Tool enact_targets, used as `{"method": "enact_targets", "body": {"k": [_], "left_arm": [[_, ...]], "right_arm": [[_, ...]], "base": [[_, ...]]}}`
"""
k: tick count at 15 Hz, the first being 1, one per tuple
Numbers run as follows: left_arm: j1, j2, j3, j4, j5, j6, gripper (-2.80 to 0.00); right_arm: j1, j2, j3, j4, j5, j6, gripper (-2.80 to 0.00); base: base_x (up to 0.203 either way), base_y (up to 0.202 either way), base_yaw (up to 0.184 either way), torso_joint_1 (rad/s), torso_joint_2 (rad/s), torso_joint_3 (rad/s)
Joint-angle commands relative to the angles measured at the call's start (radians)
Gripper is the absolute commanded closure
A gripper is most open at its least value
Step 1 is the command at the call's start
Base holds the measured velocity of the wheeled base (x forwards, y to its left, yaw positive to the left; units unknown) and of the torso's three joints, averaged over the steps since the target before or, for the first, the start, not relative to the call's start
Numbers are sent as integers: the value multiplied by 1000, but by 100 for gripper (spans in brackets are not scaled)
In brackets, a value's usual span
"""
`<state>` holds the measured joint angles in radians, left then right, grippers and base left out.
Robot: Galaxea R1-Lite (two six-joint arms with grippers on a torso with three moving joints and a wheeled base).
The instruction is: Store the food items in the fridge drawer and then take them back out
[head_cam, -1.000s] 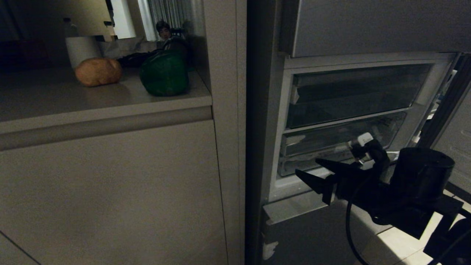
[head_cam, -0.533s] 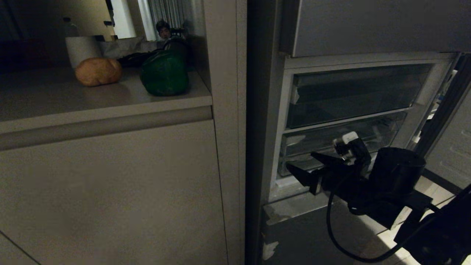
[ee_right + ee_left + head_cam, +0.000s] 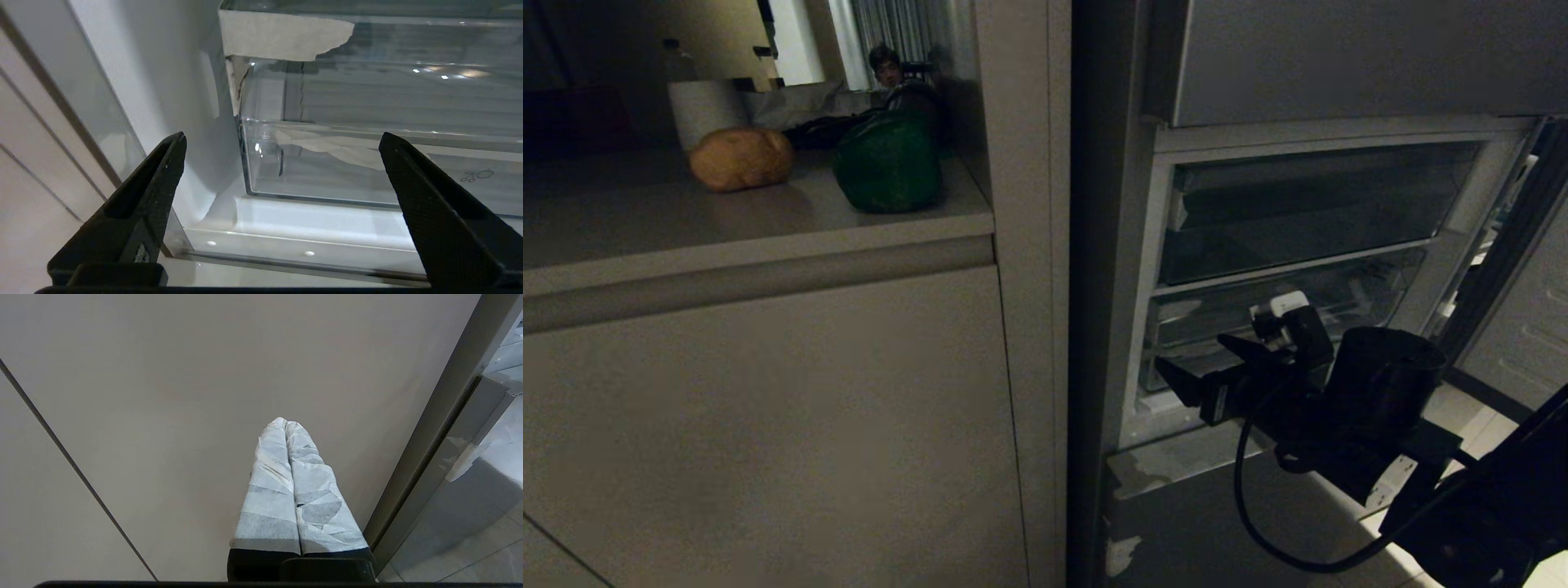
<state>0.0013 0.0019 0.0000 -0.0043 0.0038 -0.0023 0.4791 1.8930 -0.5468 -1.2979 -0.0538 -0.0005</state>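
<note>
Just before the fridge drawer (image 3: 1282, 322), the right gripper (image 3: 1205, 371) gapes wide and empty; the potato (image 3: 741, 158) sits on the counter (image 3: 686, 220), left gripper (image 3: 286, 428) pinched together.

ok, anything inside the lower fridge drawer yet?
No food visible inside the fridge drawer: just clear walls and torn paper backing. Its far right end is out of view. Potato sits on the counter; open right gripper holds nothing.
</note>
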Motion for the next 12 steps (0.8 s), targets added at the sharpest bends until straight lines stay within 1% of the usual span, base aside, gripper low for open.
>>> {"method": "enact_targets", "body": {"k": [1, 3, 7, 12], "left_arm": [[0, 1, 0, 0, 1, -1, 0], [0, 1, 0, 0, -1, -1, 0], [0, 1, 0, 0, 1, -1, 0], [0, 1, 0, 0, -1, -1, 0]], "right_arm": [[29, 11, -18, -8, -31, 9, -280], [58, 17, -26, -15, -81, 10, -280], [78, 37, -33, -46, -130, 8, -280], [76, 40, -30, -47, -135, 10, -280]], "base": [[0, 0, 0, 0, 0, 0], [0, 0, 0, 0, 0, 0], [0, 0, 0, 0, 0, 0], [0, 0, 0, 0, 0, 0]]}}
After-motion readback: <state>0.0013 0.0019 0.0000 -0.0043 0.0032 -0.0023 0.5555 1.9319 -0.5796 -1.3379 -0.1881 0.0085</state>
